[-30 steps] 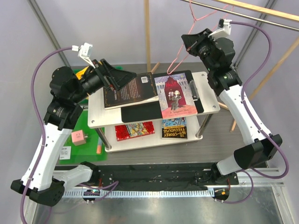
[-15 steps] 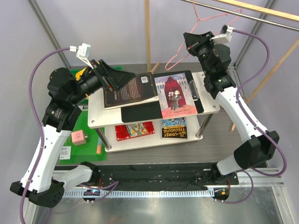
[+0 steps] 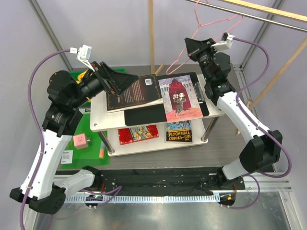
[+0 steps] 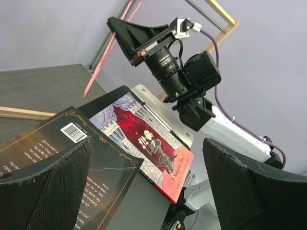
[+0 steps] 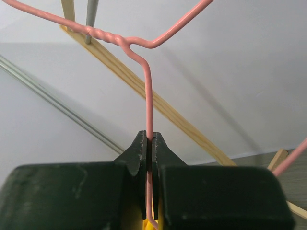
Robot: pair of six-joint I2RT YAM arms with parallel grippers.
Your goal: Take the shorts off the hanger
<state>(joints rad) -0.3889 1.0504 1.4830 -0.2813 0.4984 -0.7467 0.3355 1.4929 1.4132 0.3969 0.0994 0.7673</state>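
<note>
The pink wire hanger [image 3: 178, 65] hangs from the metal rail [image 3: 249, 17] at the back right; it also shows in the right wrist view [image 5: 148, 91] and as a blurred pink line in the left wrist view [image 4: 102, 61]. My right gripper [image 3: 191, 46] [image 5: 151, 137] is shut on the hanger's wire below its twisted neck. No shorts hang on the hanger. A patch of bright yellow [image 3: 84, 74] shows behind my left arm; I cannot tell whether it is the shorts. My left gripper [image 3: 116, 79] [image 4: 148, 160] is open and empty above the dark book [image 3: 134, 93].
A white two-tier shelf [image 3: 100, 125] holds a dark book, a clipboard and a red-covered book [image 3: 180, 98] on top, with more books on the lower tier [image 3: 178, 131]. A pink cube [image 3: 80, 141] lies on a green mat at the left. Wooden slats [image 3: 151, 33] stand behind.
My right gripper has barely moved, keeping hold of the hanger, and the hanger has swung a little. The left arm has barely moved.
</note>
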